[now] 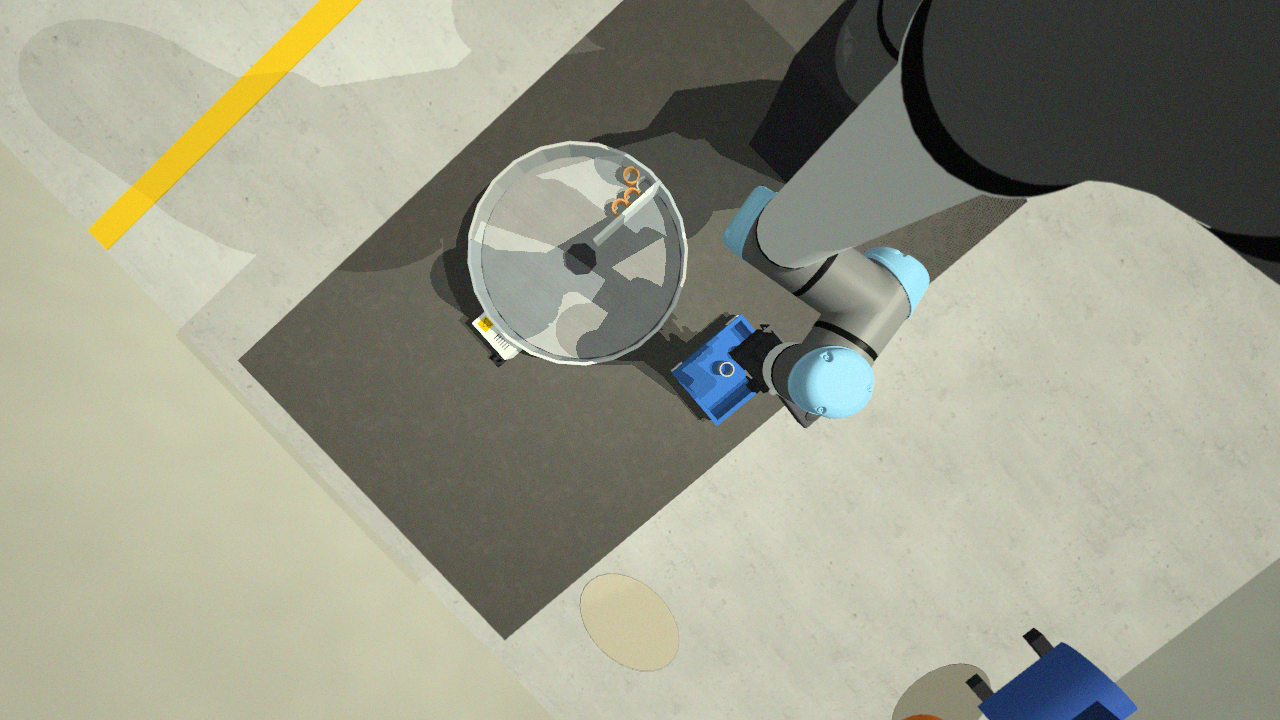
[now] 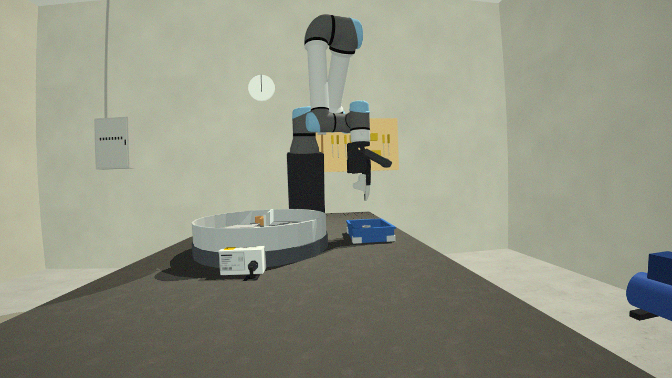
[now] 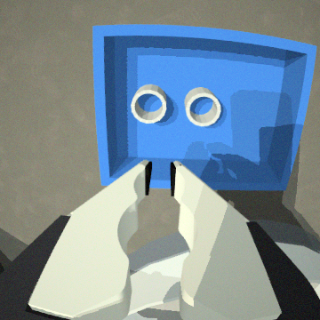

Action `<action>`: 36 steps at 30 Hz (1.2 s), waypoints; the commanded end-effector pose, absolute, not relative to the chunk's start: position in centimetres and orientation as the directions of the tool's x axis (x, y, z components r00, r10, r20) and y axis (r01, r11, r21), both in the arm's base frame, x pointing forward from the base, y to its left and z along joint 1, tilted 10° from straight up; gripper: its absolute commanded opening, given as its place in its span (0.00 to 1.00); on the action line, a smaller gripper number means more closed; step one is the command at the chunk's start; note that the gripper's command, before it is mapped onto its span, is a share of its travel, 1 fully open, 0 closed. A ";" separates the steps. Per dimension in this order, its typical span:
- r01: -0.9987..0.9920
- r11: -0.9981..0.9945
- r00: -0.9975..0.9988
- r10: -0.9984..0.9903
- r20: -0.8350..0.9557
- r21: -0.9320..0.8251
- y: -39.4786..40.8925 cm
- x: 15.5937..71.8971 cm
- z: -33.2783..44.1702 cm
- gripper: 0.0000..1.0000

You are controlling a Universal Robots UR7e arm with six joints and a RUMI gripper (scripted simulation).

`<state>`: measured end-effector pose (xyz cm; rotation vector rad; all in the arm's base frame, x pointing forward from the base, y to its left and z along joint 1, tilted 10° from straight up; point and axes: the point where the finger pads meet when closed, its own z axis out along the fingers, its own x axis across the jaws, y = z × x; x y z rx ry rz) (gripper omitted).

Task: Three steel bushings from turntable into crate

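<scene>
The big dark table top (image 1: 402, 474) (image 2: 328, 310) (image 3: 49, 89) was under everything. The robot arm (image 1: 850, 188) (image 2: 317, 75) bent over it. The round turntable (image 1: 471, 241) (image 2: 253, 237) had a tall gray wall. Near it sat the blue crate (image 1: 702, 380) (image 2: 371, 234) (image 3: 178, 142). The gripper (image 1: 747, 358) (image 2: 366, 198) (image 3: 161, 164) was up above the crate, almost all the way closed, with a tiny gap and nothing in it. A white box (image 1: 494, 337) (image 2: 241, 261) was by the turntable's edge. Three orange bushings (image 1: 623, 176) (image 2: 259, 220) were on the turntable, close to a pale divider (image 1: 639, 204) (image 2: 269, 217). Two steel bushings, a left one (image 3: 151, 88) and a right one (image 3: 197, 92), stood up in the crate, a little apart.
</scene>
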<state>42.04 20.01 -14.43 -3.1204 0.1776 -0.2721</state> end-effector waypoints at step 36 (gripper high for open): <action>-0.113 -0.994 0.978 -0.113 0.173 -0.015 20.0 42.1 -14.4 0.05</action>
